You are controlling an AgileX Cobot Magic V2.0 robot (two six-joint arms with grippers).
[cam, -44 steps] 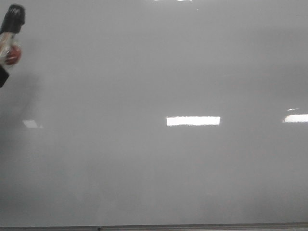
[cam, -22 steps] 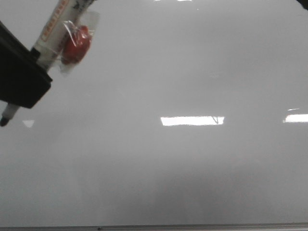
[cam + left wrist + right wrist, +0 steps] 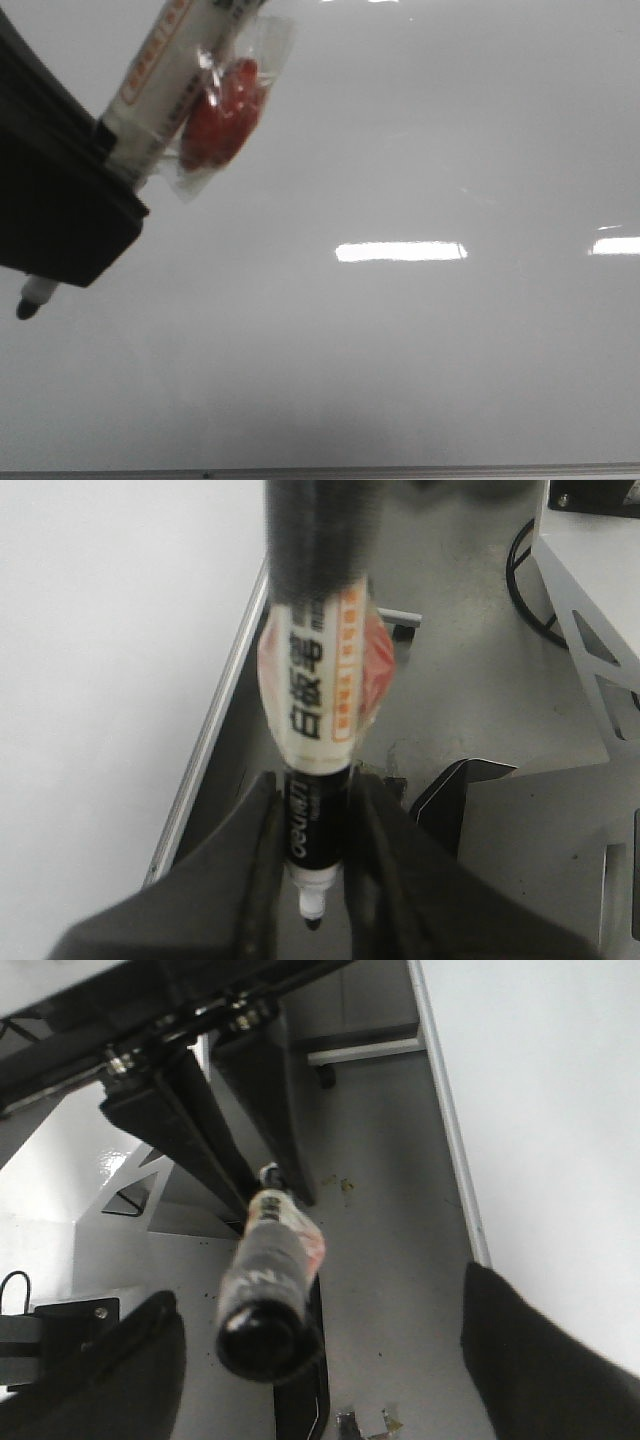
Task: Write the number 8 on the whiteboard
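The whiteboard point(image 3: 400, 350) is a glossy pale grey board filling the front view. No number 8 or any marker line shows on it. My left gripper point(image 3: 60, 220) is at the upper left, shut on a white-and-black marker point(image 3: 160, 80) with a red item point(image 3: 220, 115) taped to it; the uncapped tip point(image 3: 28, 305) pokes out below. In the left wrist view the gripper point(image 3: 318, 800) clamps the marker point(image 3: 315, 680) beside the board point(image 3: 100, 680). My right gripper point(image 3: 320, 1360) is open and empty, facing the marker point(image 3: 270, 1290) and the left gripper point(image 3: 220, 1140).
Bright rectangular light reflections point(image 3: 400, 251) point(image 3: 615, 245) lie on the board. Its grey metal frame edge point(image 3: 400, 470) runs along the bottom. Past the board's edge point(image 3: 215, 730) is grey floor with a white metal stand point(image 3: 590, 610) and a black cable point(image 3: 520, 580).
My left gripper with the marker has come in from the far left edge, moving right and closer to the camera, and now looks much larger. The board stays unmarked.
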